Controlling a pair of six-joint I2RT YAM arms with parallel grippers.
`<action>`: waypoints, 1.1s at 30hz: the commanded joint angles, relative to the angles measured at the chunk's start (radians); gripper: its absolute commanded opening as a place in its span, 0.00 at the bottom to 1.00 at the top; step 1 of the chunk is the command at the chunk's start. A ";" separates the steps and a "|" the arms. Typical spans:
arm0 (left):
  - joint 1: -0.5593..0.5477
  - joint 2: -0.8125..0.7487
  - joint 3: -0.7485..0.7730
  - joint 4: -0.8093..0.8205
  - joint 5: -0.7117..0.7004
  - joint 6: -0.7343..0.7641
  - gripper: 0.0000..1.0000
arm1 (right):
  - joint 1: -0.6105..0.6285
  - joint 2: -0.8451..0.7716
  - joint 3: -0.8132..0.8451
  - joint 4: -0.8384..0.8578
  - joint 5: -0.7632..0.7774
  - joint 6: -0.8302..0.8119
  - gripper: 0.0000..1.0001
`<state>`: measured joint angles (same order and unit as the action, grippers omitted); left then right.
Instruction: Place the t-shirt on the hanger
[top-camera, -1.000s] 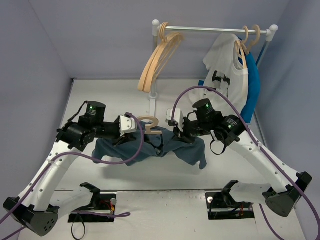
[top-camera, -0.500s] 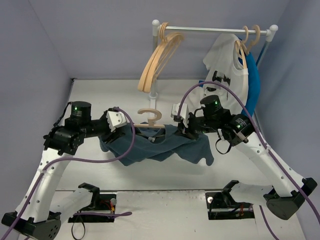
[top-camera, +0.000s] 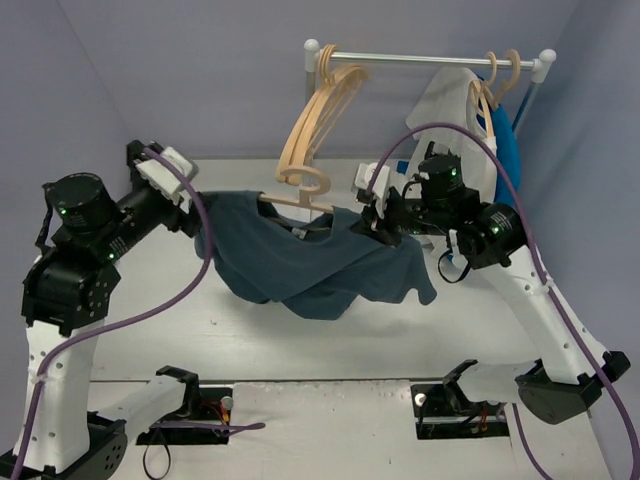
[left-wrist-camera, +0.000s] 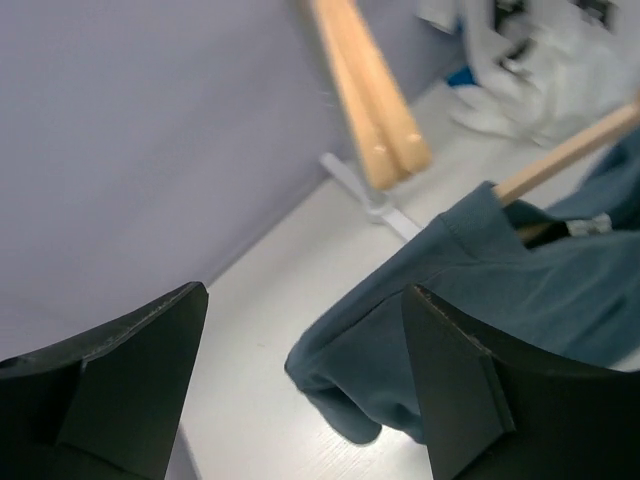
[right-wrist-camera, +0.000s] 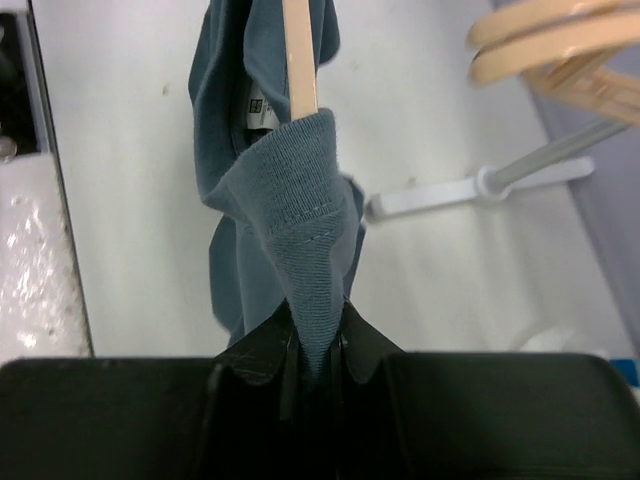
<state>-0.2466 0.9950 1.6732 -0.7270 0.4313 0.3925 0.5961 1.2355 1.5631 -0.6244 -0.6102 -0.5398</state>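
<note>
White table (top-camera: 180, 330) carries the rig; above its middle hangs the slate-blue t-shirt (top-camera: 310, 265), draped over the pale wooden hanger (right-wrist-camera: 299, 60), its hem sagging toward the table's middle; contact there cannot be told. The left arm stands tall at the table's left edge, elbow high, forearm angled toward the far left corner. The left gripper (left-wrist-camera: 303, 295) has its jaws spread wide and holds nothing; it sits apart from the shirt's left shoulder, where the hanger's tip is hidden inside the fabric. The right arm reaches in from the right edge, wrist raised. The right gripper (right-wrist-camera: 318, 335) is clamped tight on the shirt's right shoulder fabric, with the hanger arm running into that fold. Behind, at the far edge, a metal rail (top-camera: 420, 60) bears spare wooden hangers (top-camera: 315, 110) and a white t-shirt (top-camera: 450, 100). Compared with a second ago: the left jaws were pinched at the shirt and have since let go and drawn back leftward; shirt and hanger have risen.
</note>
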 joint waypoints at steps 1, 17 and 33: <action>0.004 -0.029 0.092 0.215 -0.353 -0.206 0.75 | -0.004 0.075 0.248 0.118 -0.040 0.050 0.00; 0.004 -0.047 0.225 0.213 -0.707 -0.203 0.76 | 0.018 0.231 0.706 0.281 -0.145 0.267 0.00; 0.004 0.011 0.217 0.211 -0.668 -0.207 0.76 | -0.127 -0.185 -0.027 0.063 -0.075 0.297 0.00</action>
<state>-0.2466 0.9654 1.8828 -0.5812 -0.2593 0.1955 0.4729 1.0820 1.5843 -0.5804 -0.7134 -0.2604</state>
